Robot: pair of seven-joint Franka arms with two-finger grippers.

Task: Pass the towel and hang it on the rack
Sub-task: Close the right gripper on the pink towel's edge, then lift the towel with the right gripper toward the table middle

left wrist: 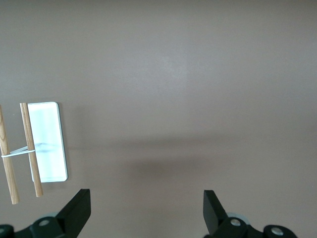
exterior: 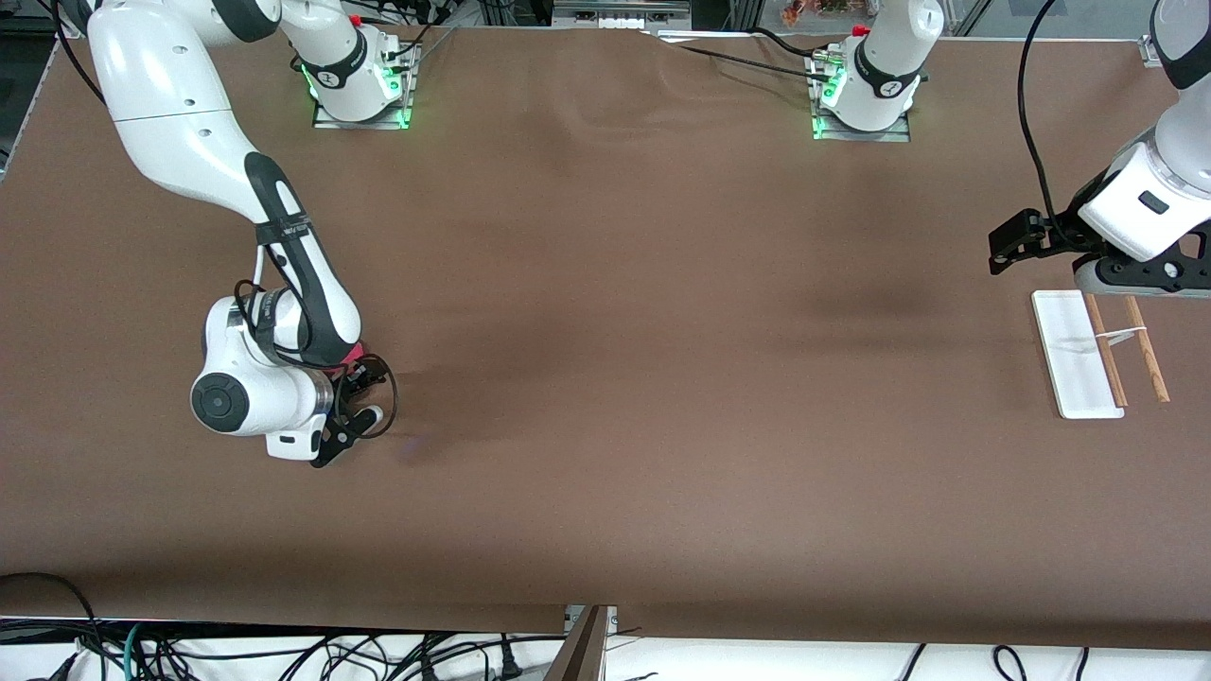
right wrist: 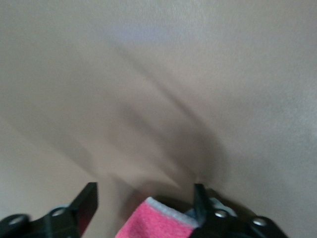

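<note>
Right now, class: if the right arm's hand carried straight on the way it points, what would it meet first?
The towel, most likely: it lies between the right hand's open fingers. Past it only bare table shows, though depth is unclear.

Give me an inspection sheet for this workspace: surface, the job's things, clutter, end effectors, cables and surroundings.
Surface: brown table, bare in the middle.
Job's things: towel lies between the fingers of the right end effector; rack lies at the left arm's end of the table.
Clutter: nothing seen.
End effectors: right end effector low at the towel, open; left end effector open, beside the rack, holding nothing.
Cables: black cable runs to the left arm.
Surroundings: loose cables below the table's near edge.
</note>
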